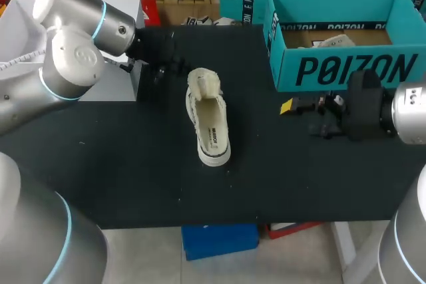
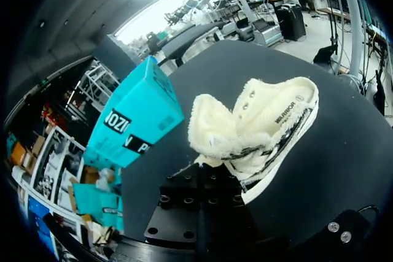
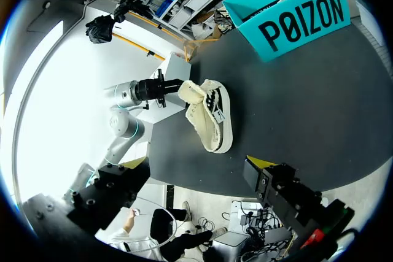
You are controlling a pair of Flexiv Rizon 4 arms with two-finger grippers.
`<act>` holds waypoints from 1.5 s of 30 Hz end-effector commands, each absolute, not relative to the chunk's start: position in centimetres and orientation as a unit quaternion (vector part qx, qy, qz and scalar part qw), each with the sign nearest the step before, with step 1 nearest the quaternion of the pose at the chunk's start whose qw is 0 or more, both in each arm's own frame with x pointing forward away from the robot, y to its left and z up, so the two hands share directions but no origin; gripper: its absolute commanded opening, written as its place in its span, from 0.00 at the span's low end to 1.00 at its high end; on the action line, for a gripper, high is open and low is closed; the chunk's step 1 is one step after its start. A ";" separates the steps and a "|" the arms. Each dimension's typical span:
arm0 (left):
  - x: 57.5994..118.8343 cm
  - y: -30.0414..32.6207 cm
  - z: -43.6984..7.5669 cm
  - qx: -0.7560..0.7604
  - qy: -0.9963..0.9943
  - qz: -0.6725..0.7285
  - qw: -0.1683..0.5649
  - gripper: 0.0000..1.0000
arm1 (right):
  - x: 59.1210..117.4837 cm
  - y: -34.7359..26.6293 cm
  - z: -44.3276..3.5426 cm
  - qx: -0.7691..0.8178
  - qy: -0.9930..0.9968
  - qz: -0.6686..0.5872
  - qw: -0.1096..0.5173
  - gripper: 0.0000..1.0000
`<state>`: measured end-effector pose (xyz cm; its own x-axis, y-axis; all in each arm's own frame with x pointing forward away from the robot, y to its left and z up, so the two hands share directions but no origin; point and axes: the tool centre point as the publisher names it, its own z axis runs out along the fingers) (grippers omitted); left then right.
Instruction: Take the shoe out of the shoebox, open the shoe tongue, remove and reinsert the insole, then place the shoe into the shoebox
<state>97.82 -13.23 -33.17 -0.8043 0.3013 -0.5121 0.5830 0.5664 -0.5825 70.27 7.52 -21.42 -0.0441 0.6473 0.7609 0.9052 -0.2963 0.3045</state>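
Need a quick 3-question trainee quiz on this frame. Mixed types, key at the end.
1. True or false: the shoe stands on the table, outside the shoebox.
2. Fill in: the right gripper is just in front of the ____.
3. Which is nearest the shoe? A) left gripper B) right gripper C) shoebox

Key: 1 true; 2 shoebox; 3 A.
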 end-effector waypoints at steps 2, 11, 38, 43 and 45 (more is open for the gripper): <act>97.5 -14.1 -33.5 0.258 0.860 -0.404 0.176 0.00 | 70.3 7.6 -21.4 -0.676 -0.575 -0.438 0.147 1.00; 96.0 -13.6 -32.8 0.255 0.853 -0.423 0.170 0.00 | 70.3 7.6 -21.4 -0.676 -0.575 -0.438 0.147 1.00; 94.2 -14.2 -32.8 0.269 0.850 -0.424 0.158 0.00 | 70.3 7.6 -21.4 -0.676 -0.575 -0.438 0.147 1.00; 95.9 -15.0 -32.2 0.271 0.844 -0.433 0.160 0.00 | 70.3 7.6 -21.4 -0.676 -0.575 -0.438 0.147 1.00; 96.4 -15.7 -31.8 0.283 0.839 -0.438 0.157 0.00 | 70.3 7.6 -21.4 -0.676 -0.575 -0.438 0.147 1.00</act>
<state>95.07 -14.83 -31.72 -0.7943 0.3173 -0.5181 0.6061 0.4716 -0.6405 70.28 7.52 -21.42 -0.0440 0.6473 0.7609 0.9052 -0.2964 0.3045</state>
